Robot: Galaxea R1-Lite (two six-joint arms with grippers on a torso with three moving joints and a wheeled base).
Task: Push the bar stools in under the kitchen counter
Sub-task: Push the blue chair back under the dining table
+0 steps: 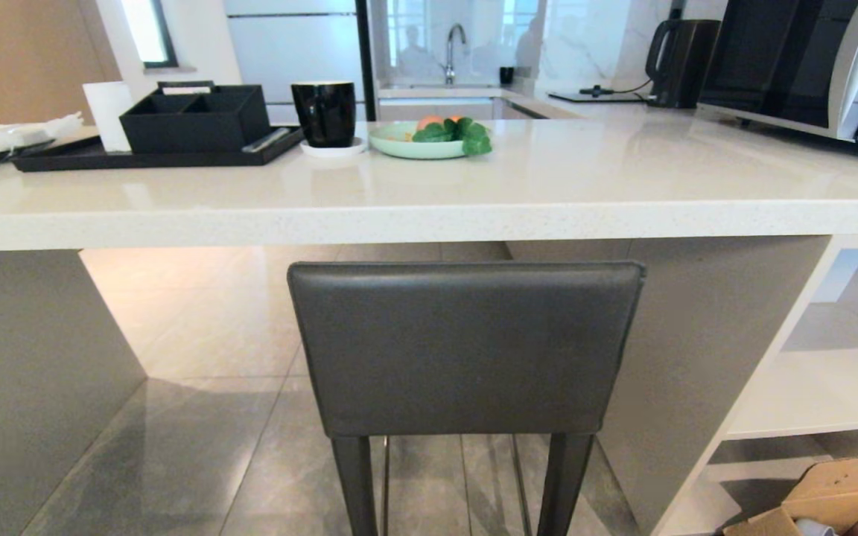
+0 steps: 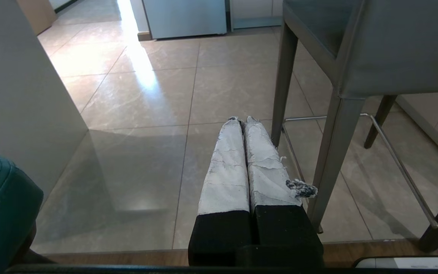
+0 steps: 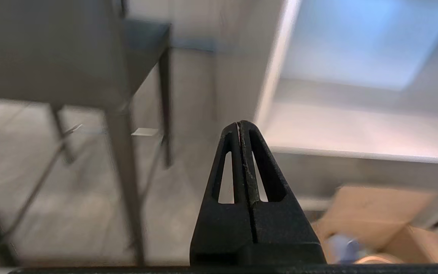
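A dark grey bar stool [image 1: 465,348] stands square to the kitchen counter [image 1: 429,216], its rectangular back facing the robot, the back's long edge running parallel to the counter's front edge and its top rail just below the slab; the seat points away, into the open space beneath. From the head view it looks largely tucked in, though how far the seat reaches under cannot be told. The left gripper [image 2: 242,121], tape-wrapped fingers [image 2: 226,160] pressed together and holding nothing, hangs low beside the stool's left legs, with the stool [image 2: 371,45] lying ahead and toward the robot's right. The right gripper [image 3: 240,125], black fingers likewise closed and empty, sits off the stool's other flank, the grey stool [image 3: 51,49] ahead and toward the robot's left, white open shelves [image 1: 816,387] and a cardboard box [image 1: 839,495] beyond. Neither gripper touches the stool, and both seem about equally near. The second, teal stool [image 2: 2,205] shows only as a padded corner close by the left arm, outside the counter; that arm appears the nearer one for pushing it. On the counter sit a black tray [image 1: 153,158], a black mug [image 1: 324,113] and a green plate [image 1: 418,145].
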